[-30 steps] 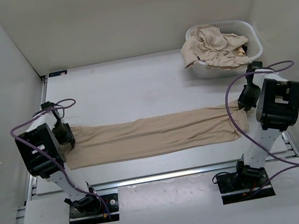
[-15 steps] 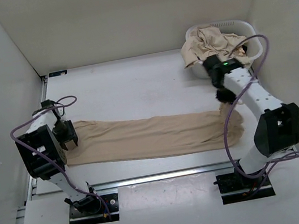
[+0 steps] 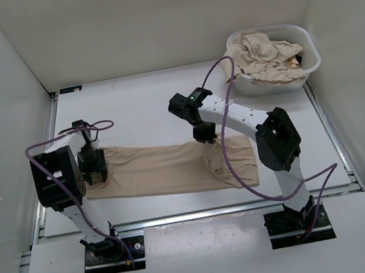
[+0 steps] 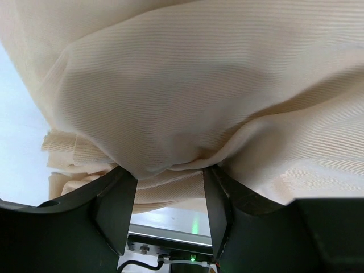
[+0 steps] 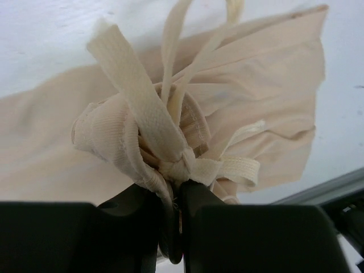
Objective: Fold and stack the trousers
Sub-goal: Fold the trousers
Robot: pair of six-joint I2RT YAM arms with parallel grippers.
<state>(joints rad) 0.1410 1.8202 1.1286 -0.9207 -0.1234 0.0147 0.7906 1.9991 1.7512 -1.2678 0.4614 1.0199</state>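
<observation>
Within the last second the right gripper [image 5: 173, 193] has swung from just in front of the white basket [image 3: 304, 37] to a spot well to its left. It has dragged the waist end of the trousers [image 3: 153, 169] along with it. Its jaws are clamped tight on the bunched waistband and its drawstring [image 5: 131, 111]. The pair was stretched out flat up to the basket's near side. Now it lies shorter on the table [image 3: 136, 109], well apart from the basket, with the basket-side end doubling over the legs. The left gripper [image 4: 169, 176], at the end farthest from the basket, has shifted slightly inward. Its fingers rest part open on a gathered bunch of the leg cloth. This looks like the first lengthwise fold in progress, not yet laid flat. More tan cloth [image 3: 264, 60] waits in the basket.
</observation>
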